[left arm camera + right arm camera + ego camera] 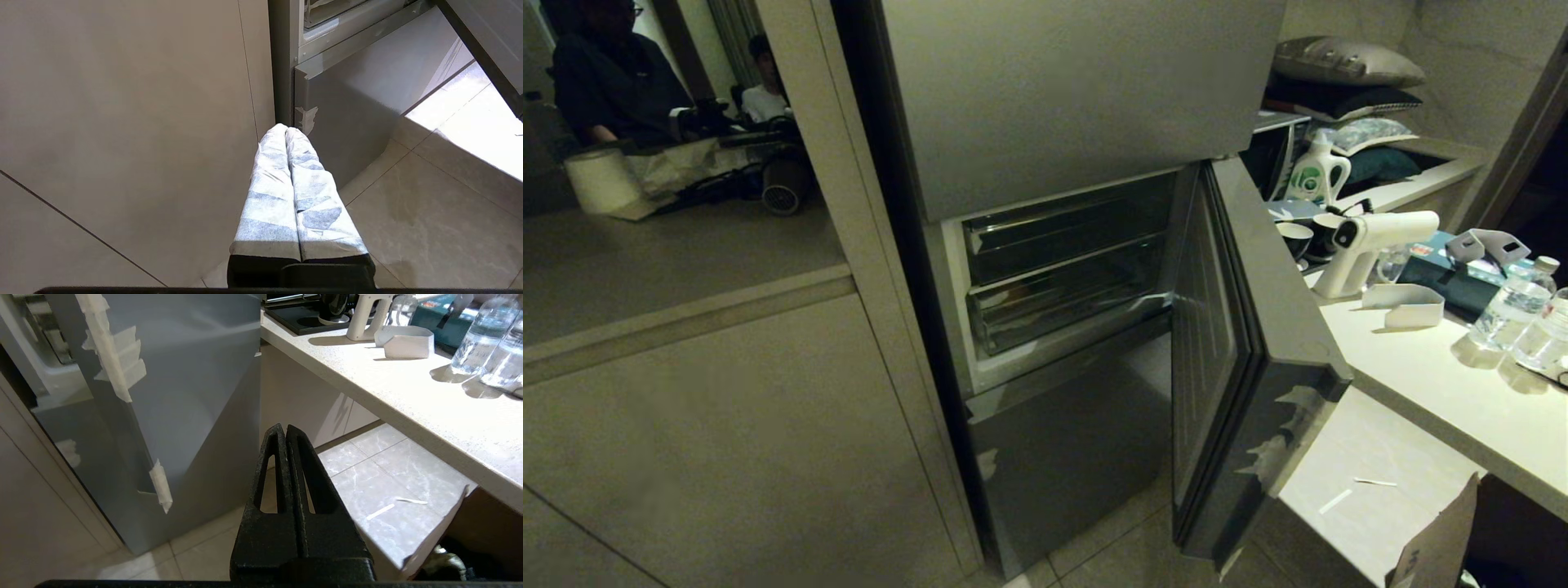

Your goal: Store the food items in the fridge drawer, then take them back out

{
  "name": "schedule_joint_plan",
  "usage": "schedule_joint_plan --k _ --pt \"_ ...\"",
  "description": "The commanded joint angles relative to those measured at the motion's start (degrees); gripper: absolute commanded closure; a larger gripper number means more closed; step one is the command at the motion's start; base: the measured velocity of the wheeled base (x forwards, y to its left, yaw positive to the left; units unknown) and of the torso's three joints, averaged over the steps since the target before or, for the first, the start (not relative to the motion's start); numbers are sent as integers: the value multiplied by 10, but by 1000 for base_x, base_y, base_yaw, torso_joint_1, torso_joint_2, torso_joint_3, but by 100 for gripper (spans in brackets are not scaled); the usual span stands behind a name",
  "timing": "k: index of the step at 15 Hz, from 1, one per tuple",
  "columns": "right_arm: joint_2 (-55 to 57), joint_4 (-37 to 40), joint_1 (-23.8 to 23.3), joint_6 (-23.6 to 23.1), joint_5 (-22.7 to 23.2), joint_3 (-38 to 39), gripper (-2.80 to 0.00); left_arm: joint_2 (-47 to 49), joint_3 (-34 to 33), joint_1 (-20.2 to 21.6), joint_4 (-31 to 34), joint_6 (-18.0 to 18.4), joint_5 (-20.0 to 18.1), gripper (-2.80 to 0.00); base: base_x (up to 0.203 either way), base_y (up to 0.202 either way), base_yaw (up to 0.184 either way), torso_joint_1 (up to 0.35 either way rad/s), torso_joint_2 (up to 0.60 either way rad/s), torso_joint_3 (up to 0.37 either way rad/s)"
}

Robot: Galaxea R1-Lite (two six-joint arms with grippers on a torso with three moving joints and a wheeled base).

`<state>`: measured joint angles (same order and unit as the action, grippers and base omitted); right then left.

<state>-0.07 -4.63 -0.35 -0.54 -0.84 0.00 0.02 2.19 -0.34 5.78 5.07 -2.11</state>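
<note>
Domestic kitchen. A grey steel refrigerator (1054, 98) stands at twelve o'clock with one door (1241, 359) swung open on clear drawers (1062, 269). A pale countertop (1445, 384) at three o'clock carries cups (1294, 237), water bottles (1515, 304) and a detergent jug (1316, 173). Tiled floor (367, 465); beige cabinet panels (711, 441) at nine o'clock.

I see the fridge drawer (1066, 306), clear ribbed plastic, pushed in behind the open door, nothing discernible inside; it sits above my left pincer (287, 131).
</note>
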Motion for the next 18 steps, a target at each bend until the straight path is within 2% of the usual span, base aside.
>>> schedule_joint_plan --k 1,3,4,6,8,9,11,13,15,18 --pt "0 0 0 -9 5 7 0 0 0 0 0 0 0 0 0 0 0 0 0 0" --pt "2 16 0 -9 35 -49 0 0 0 0 0 -1 1 0 0 0 0 0 0 0" --pt "10 43 1 -9 66 -81 0 0 0 0 0 -1 1 0 0 0 0 0 0 0" --pt "61 86 1 -8 177 -105 0 0 0 0 0 -1 1 0 0 0 0 0 0 0" --pt "138 84 23 -3 216 -109 0 0 0 0 0 -1 1 0 0 0 0 0 0 0" --pt "183 69 53 1 224 -109 0 0 0 0 0 -1 1 0 0 0 0 0 0 0" --pt "277 21 143 11 221 -108 0 0 0 0 0 -1 2 0 0 0 0 0 0 0" --pt "353 -28 212 20 188 -108 0 0 0 0 0 -1 1 0 0 0 0 0 0 0" --pt "421 -108 251 34 152 -107 0 0 0 0 0 -1 1 0 0 0 0 0 0 0" --pt "533 -226 269 42 124 -109 0 1 0 0 0 -1 1 0 0 0 0 0 0 0"
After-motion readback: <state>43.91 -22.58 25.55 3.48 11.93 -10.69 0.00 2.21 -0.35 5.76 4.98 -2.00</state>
